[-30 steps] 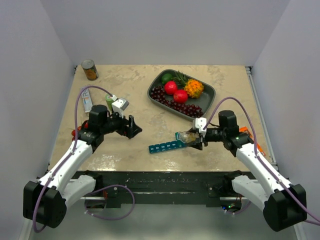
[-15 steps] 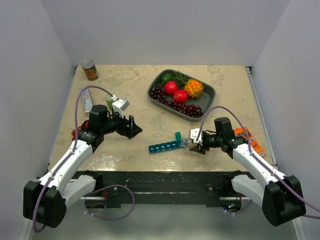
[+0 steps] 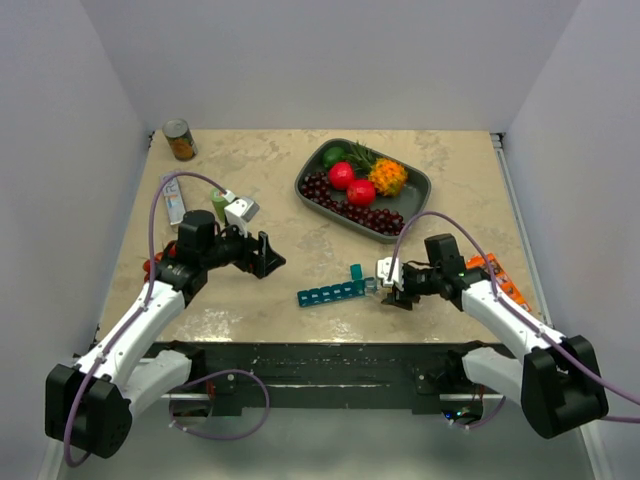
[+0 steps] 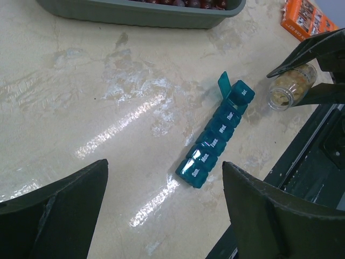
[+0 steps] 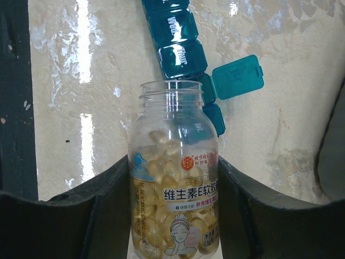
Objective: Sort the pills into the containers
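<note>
The containers, a teal strip point(image 3: 328, 293) of day-marked compartments, lie on the table near the front edge. One lid point(image 4: 225, 86) stands open, on the second compartment from the strip's right end. My right gripper point(image 3: 390, 285) is shut on a small clear bottle point(image 5: 175, 199) of yellowish pills point(image 5: 161, 178). The uncapped bottle is held low, its mouth pointing at the strip's point(image 5: 175, 54) open end, just short of it. My left gripper point(image 3: 268, 255) hovers open to the left of the strip point(image 4: 215, 137), with nothing between its fingers.
A grey fruit tray point(image 3: 415, 185) stands at the back right. An orange box point(image 3: 497, 275) lies behind my right arm. A green bottle point(image 3: 219, 205) and a tube point(image 3: 175, 200) lie by my left arm. A can point(image 3: 180, 140) stands in the far left corner.
My right gripper has carried the bottle down and toward the front edge, from above the strip's right end to just right of it. The left arm has not moved.
</note>
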### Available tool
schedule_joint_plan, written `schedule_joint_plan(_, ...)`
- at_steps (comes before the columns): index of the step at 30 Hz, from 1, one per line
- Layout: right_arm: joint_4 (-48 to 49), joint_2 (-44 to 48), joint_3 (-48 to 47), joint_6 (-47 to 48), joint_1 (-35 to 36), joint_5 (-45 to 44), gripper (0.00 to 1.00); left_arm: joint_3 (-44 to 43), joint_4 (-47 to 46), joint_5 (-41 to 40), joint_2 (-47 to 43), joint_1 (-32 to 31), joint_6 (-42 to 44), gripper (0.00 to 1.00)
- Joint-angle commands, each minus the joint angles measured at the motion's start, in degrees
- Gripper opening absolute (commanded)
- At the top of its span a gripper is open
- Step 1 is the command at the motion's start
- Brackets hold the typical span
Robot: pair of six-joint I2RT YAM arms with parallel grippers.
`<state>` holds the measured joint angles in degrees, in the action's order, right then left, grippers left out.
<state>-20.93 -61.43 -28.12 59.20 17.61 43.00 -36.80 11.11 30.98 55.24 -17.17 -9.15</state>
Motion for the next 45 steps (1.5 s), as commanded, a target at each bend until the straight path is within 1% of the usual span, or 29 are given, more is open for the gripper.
schedule_joint_plan(1, -2.27, -0.62, -4.57, 0.21, -0.12, -0.46, 0.0, 0.06, -3.12, 1.1, -1.28, -0.41, 1.5, 0.9)
schedule_joint_plan(6, -3.42, -1.5, -5.45, 1.27, -0.03, -2.31, 0.0, 0.06, -3.29, 1.54, -1.45, -0.5, 1.59, 0.9)
schedule_joint_plan(20, -3.68, -2.99, -6.42, 0.39, 0.15, -4.86, 0.0, 0.06, -3.47, 1.71, -1.98, -0.59, 1.59, 0.9)
schedule_joint_plan(29, -4.38, -4.66, -7.47, -0.84, 1.9, -7.49, 0.0, 0.06, -3.64, 2.06, -2.07, -0.67, 1.59, 0.9)
schedule_joint_plan(35, -4.65, -5.37, -8.18, -2.77, 3.22, -8.72, 0.0, 0.06, -3.64, 2.07, -1.98, -0.59, 1.59, 0.9)
schedule_joint_plan(41, -6.23, -6.33, -9.93, -6.11, 5.33, -10.83, 0.0, 0.06, -3.64, 2.15, -2.07, -0.67, 1.59, 0.9)
schedule_joint_plan(45, -5.53, -6.69, -10.2, -8.65, 6.21, -12.06, 0.0, -0.03, -3.82, 2.24, -1.98, -0.67, 1.59, 0.9)
